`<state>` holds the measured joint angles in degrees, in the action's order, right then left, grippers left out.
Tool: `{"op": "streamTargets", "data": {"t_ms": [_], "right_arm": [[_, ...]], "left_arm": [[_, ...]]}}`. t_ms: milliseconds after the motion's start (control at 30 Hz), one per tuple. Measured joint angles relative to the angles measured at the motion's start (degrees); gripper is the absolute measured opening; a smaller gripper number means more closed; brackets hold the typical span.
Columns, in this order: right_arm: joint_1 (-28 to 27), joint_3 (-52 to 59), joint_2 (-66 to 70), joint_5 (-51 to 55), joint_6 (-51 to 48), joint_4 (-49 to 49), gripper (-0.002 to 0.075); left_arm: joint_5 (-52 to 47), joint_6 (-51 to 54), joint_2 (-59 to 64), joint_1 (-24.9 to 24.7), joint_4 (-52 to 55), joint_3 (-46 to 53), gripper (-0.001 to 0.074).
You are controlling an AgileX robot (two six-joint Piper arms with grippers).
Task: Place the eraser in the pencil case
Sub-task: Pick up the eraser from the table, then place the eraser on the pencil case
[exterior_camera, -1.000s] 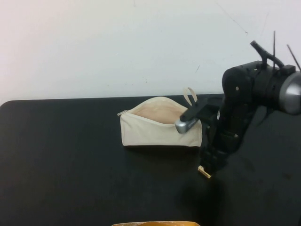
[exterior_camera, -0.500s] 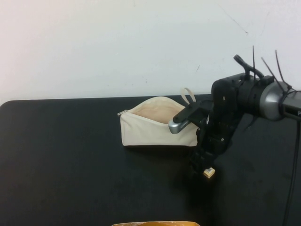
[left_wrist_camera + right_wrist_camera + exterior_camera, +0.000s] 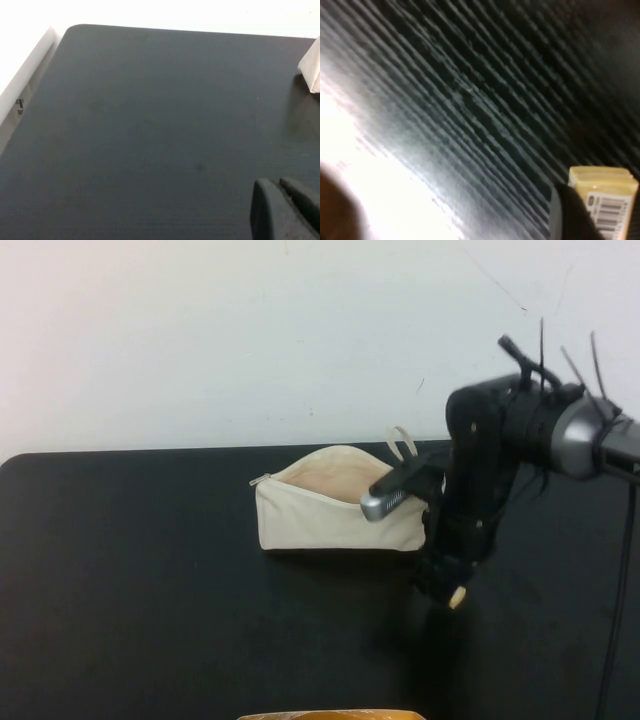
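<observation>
Just beside the pencil case [image 3: 340,502], off its loop-strap end, the right gripper [image 3: 452,592] hangs above the table [image 3: 150,590] w/ its fingers clamped on the eraser [image 3: 458,596]. Right wrist view confirms: pale yellow block w/ barcode label [image 3: 603,200] pinched at one side by a dark fingertip [image 3: 567,212], mat blurred beneath it.

Case stands on its long edge, zip open, pale lining showing, mouth facing up and a bit toward the high camera. Eraser is clear of the case, lower than the mouth and on the near side of it.

To do this step well, my read: lift first so the eraser clears the fabric rim, then carry it over the middle of the opening, not the strap end where the mouth narrows. Approx centre it, lower till it's inside the lining, then release. Soft pouch may tip if nudged, so avoid brushing the front wall.

Left gripper [image 3: 287,210] is parked well apart from the case, over bare mat; its fingers are together.
</observation>
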<state>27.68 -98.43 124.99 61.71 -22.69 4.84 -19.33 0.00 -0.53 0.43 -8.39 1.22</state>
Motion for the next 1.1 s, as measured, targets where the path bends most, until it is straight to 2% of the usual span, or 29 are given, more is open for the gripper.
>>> {"op": "streamTargets", "data": {"t_ms": [167,300,567,700,767,933,1100], "right_arm": [[0.0,-4.64,-4.58,2.99,-0.26,0.35,0.0201],[0.0,-8.37,-9.44,2.02,-4.56,3.16,0.0201],[0.0,-12.45,-8.1,-14.29,-8.97,10.76,0.0201],[0.0,-12.45,-5.43,-18.67,-12.24,14.09,0.0202],[0.0,-12.45,-4.33,-19.59,-13.07,15.12,0.0233],[0.0,-12.45,-2.54,-21.82,-13.76,15.85,0.0386],[-0.11,-12.45,-3.04,-21.96,-10.63,16.17,0.0413]], "left_arm": [[0.0,0.0,0.0,0.0,0.0,0.0,-0.0003],[0.0,0.0,0.0,0.0,0.0,0.0,-0.0003],[0.0,0.0,0.0,0.0,0.0,0.0,-0.0003],[0.0,0.0,0.0,0.0,0.0,0.0,-0.0003],[0.0,0.0,0.0,0.0,0.0,0.0,-0.0003],[0.0,0.0,0.0,0.0,0.0,0.0,-0.0003],[0.0,0.0,0.0,0.0,0.0,0.0,-0.0003]]}}
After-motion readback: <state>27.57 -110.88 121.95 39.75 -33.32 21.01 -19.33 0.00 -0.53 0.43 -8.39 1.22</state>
